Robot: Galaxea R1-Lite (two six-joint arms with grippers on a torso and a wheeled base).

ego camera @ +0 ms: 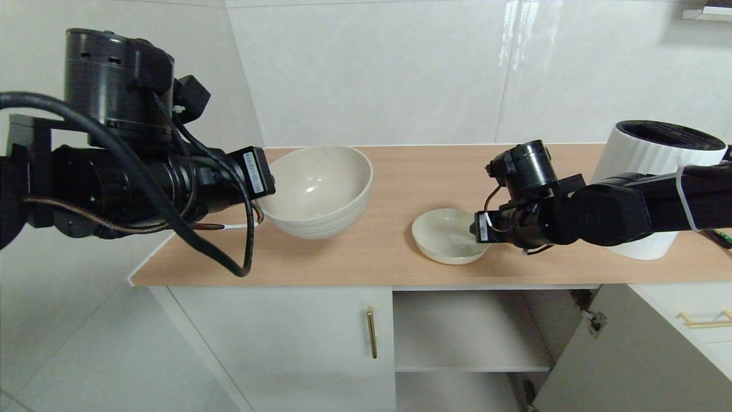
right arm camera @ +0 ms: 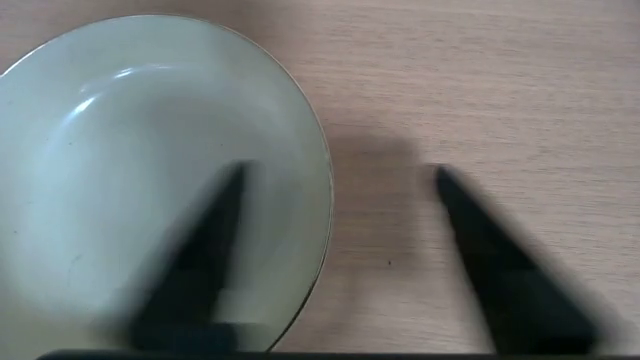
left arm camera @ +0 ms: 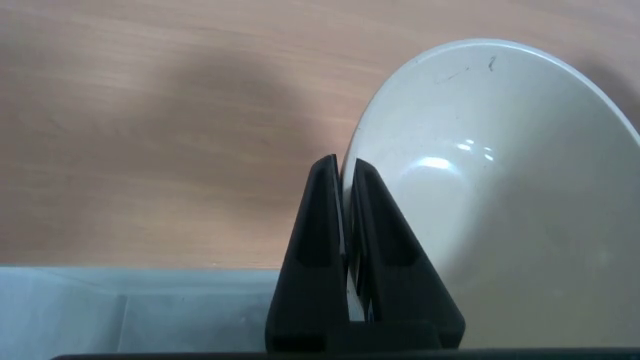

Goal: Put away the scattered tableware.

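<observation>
Wooden counter (ego camera: 394, 171) against a tiled wall, seen from the head camera. Left: a large cream bowl (ego camera: 317, 191) sits tilted near the counter's left end, its opening turned up and forward; whether its base touches the wood cannot be told. The left claw (left arm camera: 345, 168) is closed on this bowl's rim, one finger inside and one outside. Centre-right: a small shallow dish (ego camera: 449, 234) lies flat on the counter near the front edge, well apart from the bowl. The right claw (right arm camera: 338, 172) is spread open at the dish's rim, one finger over the inside, the other over bare wood. Right: a white ribbed container (ego camera: 657, 171) stands behind the right arm. Below: a cupboard compartment (ego camera: 463, 326) stands open
</observation>
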